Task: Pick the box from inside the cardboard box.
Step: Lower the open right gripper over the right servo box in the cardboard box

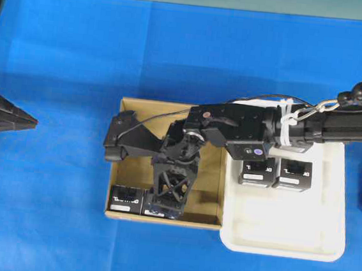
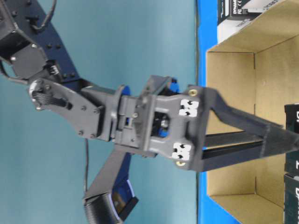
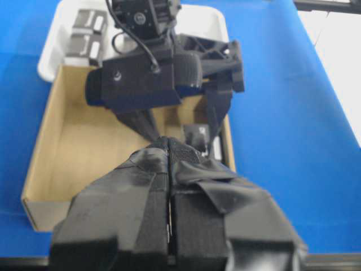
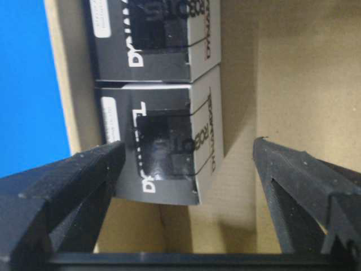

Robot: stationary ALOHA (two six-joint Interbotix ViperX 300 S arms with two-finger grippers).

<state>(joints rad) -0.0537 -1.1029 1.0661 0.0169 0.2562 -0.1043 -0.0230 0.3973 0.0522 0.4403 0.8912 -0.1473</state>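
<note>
1. Your box (image 4: 163,152) lies flat in the cardboard box (image 4: 265,73), long axis along the near wall, end to end with a second box (image 4: 155,39).
2. It sits between the fingertips of your right gripper (image 4: 189,169), nearer one finger.
3. Jaws spread wide, holding nothing.

You see two boxes (image 1: 124,200) side by side in the cardboard box (image 1: 211,183), against its near wall. Right of it, touching, sits the tray (image 1: 286,238), holding several more boxes (image 1: 275,172).

White "DYNA…" lettering on box (image 4: 161,149)
</note>
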